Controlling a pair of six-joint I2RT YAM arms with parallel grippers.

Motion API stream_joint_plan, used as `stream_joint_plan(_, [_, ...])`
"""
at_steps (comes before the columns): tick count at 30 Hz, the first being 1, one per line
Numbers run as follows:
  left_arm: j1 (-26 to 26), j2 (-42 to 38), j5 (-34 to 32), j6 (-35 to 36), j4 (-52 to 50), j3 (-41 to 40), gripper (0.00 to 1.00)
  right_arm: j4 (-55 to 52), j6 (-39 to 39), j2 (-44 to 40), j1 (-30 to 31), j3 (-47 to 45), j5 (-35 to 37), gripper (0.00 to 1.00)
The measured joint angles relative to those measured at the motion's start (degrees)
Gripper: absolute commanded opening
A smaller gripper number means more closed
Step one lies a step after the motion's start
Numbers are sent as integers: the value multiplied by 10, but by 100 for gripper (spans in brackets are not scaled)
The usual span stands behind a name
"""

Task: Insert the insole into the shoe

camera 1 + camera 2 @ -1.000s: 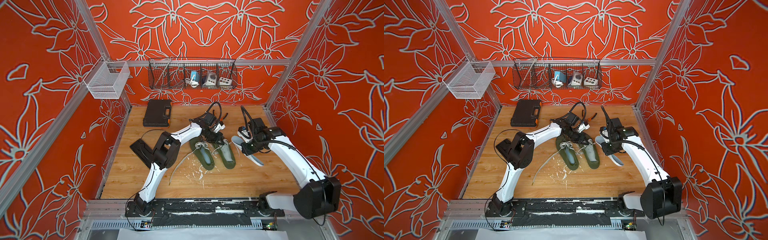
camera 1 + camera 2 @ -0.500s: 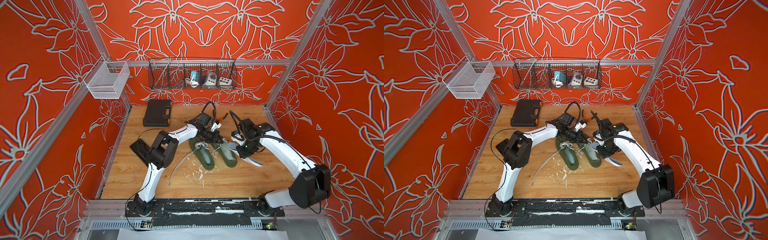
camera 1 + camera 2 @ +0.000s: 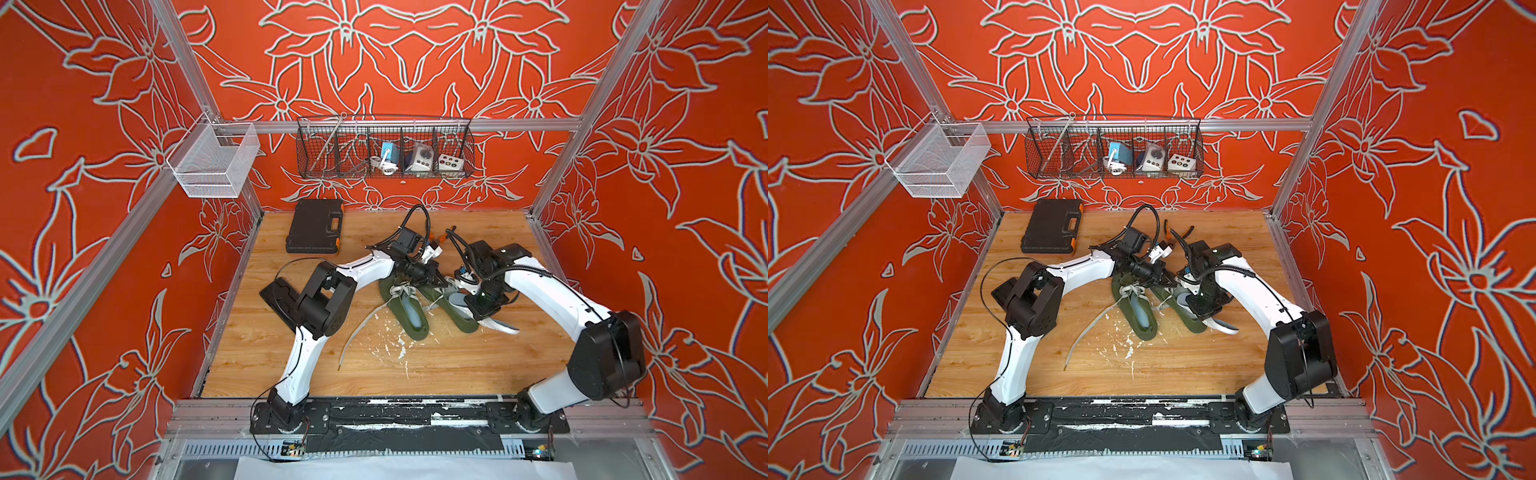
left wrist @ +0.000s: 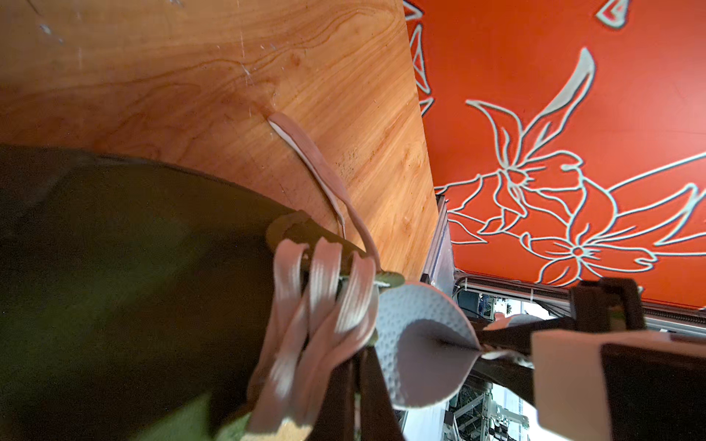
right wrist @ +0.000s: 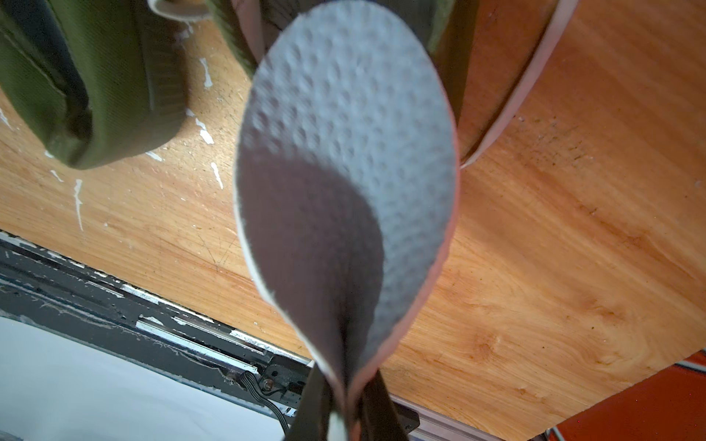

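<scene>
Our right gripper (image 5: 345,404) is pinched narrow on the insole (image 5: 344,152), creasing it lengthwise where the jaws bite. The insole's rounded front end reaches the mouth of the shoe (image 3: 466,322). Most of it hangs outside above the table (image 3: 457,365), and a pale tail sticks out behind the gripper in both top views.

Our left gripper (image 4: 361,404) is closed tight beside the laces (image 4: 324,290) at that shoe's throat. Whether it clamps lace or tongue we cannot tell.

We judge the insole picked up and aimed but not yet seated. The push toward the toe and the flattening are left to do.

The insole looks thin, grey, dimpled, pale-edged and floppy. The second shoe (image 3: 405,309), just beside, shows a pale lining inside.
</scene>
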Motion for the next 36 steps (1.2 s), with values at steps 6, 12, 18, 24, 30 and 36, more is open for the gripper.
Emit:
stream_joint_plan(6, [0, 0, 5, -2, 9, -5, 0, -1, -5, 30, 0, 26, 9, 10])
stream_joint_plan(12, [1, 0, 11, -9, 16, -6, 0, 13, -10, 59, 0, 51, 13, 9])
stream_joint_plan(18, [2, 0, 13, -10, 18, -6, 0, 35, -40, 69, 0, 53, 10, 6])
stream_joint_plan(24, [6, 0, 15, -10, 22, -6, 0, 64, -88, 58, 0, 38, 13, 5])
stream_joint_plan(30, [7, 0, 25, -8, 22, -6, 0, 105, -134, 39, 0, 6, 17, 4])
stream_joint_plan(36, [9, 1, 31, -9, 26, -6, 0, 124, -154, 47, 0, 5, 17, 5])
